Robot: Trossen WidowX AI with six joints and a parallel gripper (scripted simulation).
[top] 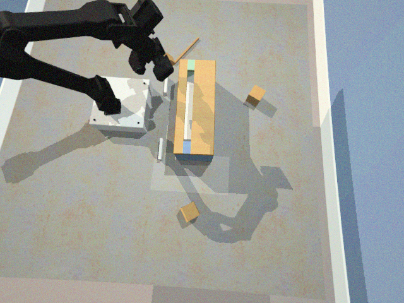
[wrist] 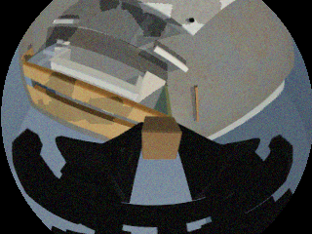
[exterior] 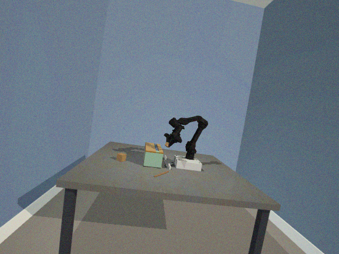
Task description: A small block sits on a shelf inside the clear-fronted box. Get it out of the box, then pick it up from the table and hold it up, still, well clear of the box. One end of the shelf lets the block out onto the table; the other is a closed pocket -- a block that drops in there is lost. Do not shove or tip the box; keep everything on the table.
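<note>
A small orange-brown block [top: 170,58] [exterior: 167,144] [wrist: 161,141] is held off the table. My gripper [top: 168,59] [exterior: 167,144] [wrist: 159,127] is shut on it, with a fingertip on either side of the block in the wrist view. The box [top: 204,107] [exterior: 152,159] [wrist: 73,114] stands upright, with a slotted wooden top, a green end and a blue end. In the top view the block appears just left of the green end; in the exterior view it is right of the box, around top height. Its exact gap to the box is hard to judge.
Two wooden cubes [top: 257,92] [top: 190,211] stand away from the box. A thin orange stick [top: 187,50] [exterior: 161,174] [wrist: 197,103] lies off the green end. Two white strips [top: 165,87] [top: 160,149] stand between the box and the white robot base [top: 130,121] [exterior: 188,165].
</note>
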